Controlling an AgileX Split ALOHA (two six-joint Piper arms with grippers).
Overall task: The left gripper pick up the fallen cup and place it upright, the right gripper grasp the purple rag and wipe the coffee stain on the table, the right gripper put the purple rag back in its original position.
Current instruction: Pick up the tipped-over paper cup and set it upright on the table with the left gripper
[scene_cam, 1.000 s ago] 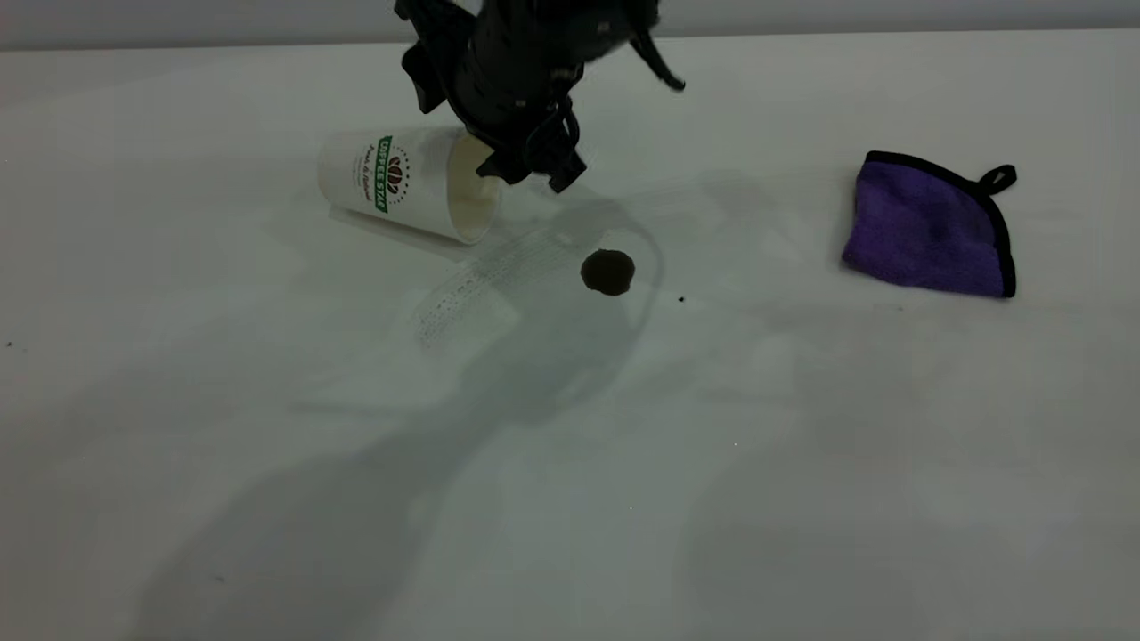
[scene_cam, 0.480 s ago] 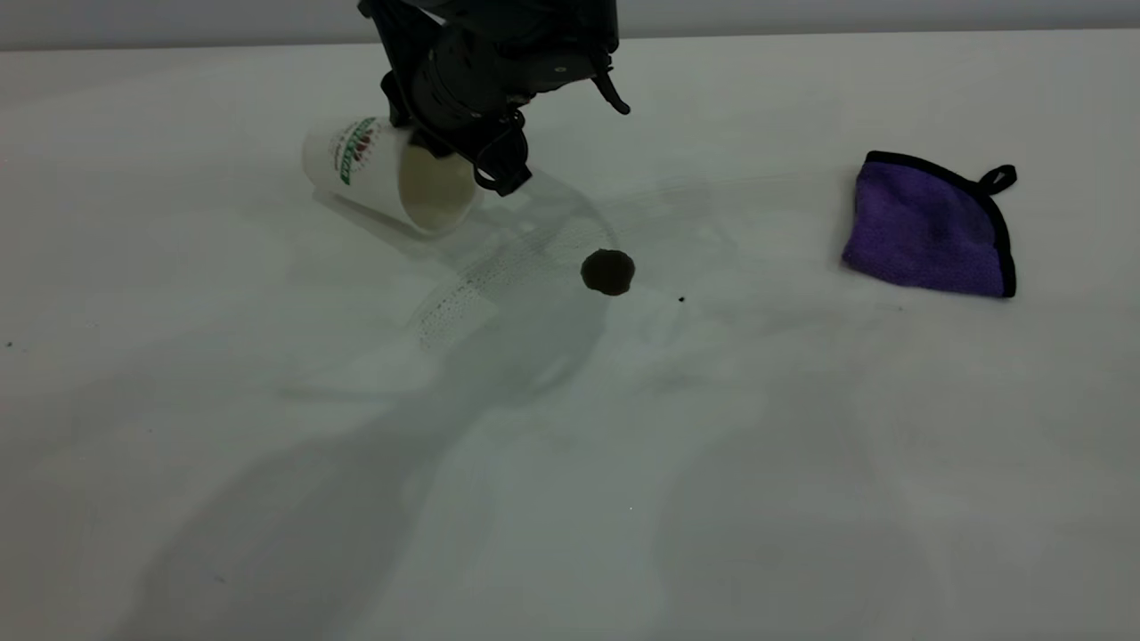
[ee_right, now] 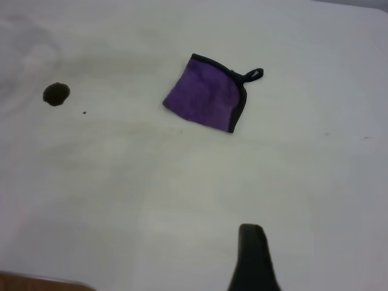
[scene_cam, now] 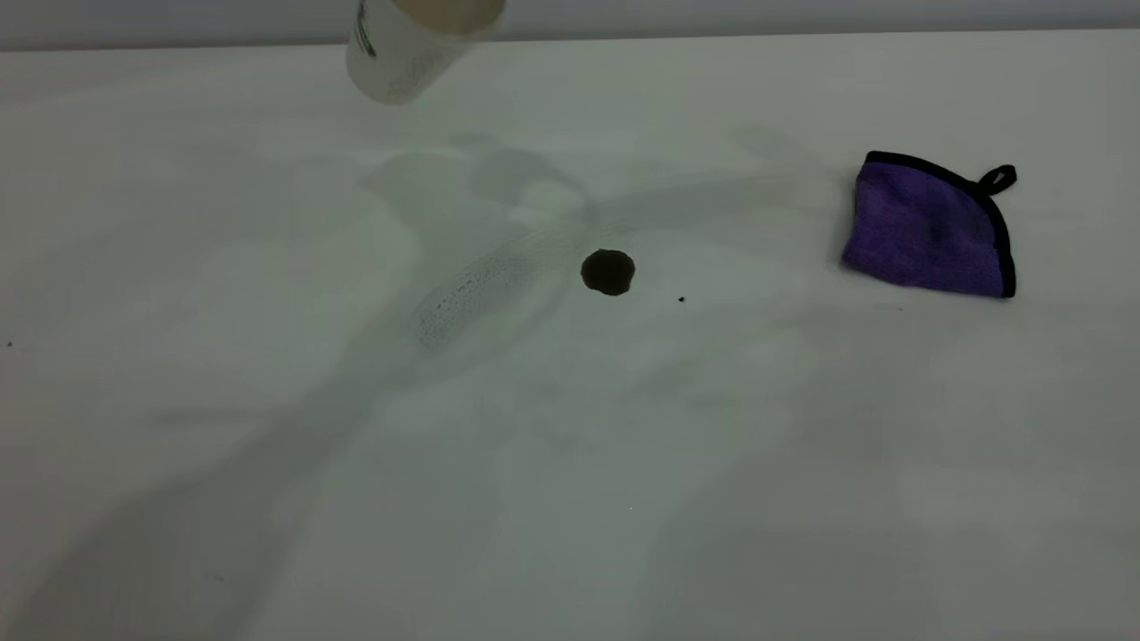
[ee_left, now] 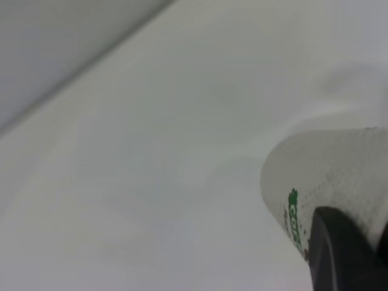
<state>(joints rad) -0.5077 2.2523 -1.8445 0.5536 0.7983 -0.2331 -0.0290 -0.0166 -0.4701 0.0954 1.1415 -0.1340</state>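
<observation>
White table (scene_cam: 570, 463) all across the shot, faint grey smears on it, and up at the far edge the cup (scene_cam: 405, 49) is in the air, clear of the surface, tilted with its cream mouth cut off by the top of the exterior view and its base pointing down and away. From the left wrist camera we get the left gripper (ee_left: 345, 257): one dark finger (ee_left: 339, 254) pressed right against the ribbed white wall of the cup (ee_left: 339, 176), just beside the green band of the logo, so it has the cup clamped by its side, with only that one finger in sight. Below the cup a soft shadow lies on the table.

Out from there, the coffee stain (scene_cam: 608, 271) sits near the middle of the table, a small round dark blot, with a tiny black speck (scene_cam: 681, 299) just beside it toward the rag. A pale streaked smear (scene_cam: 481, 285) runs off from the stain toward the near left.

Well apart on the right lies the purple rag (scene_cam: 926, 227), folded, flat on the table, black edging round it and its little loop at the far corner.

Right gripper (ee_right: 253, 257): high over the table, one dark prong showing in its own wrist view, rag (ee_right: 206, 100) and stain (ee_right: 56, 93) both far beneath it, and its opening I cannot tell
</observation>
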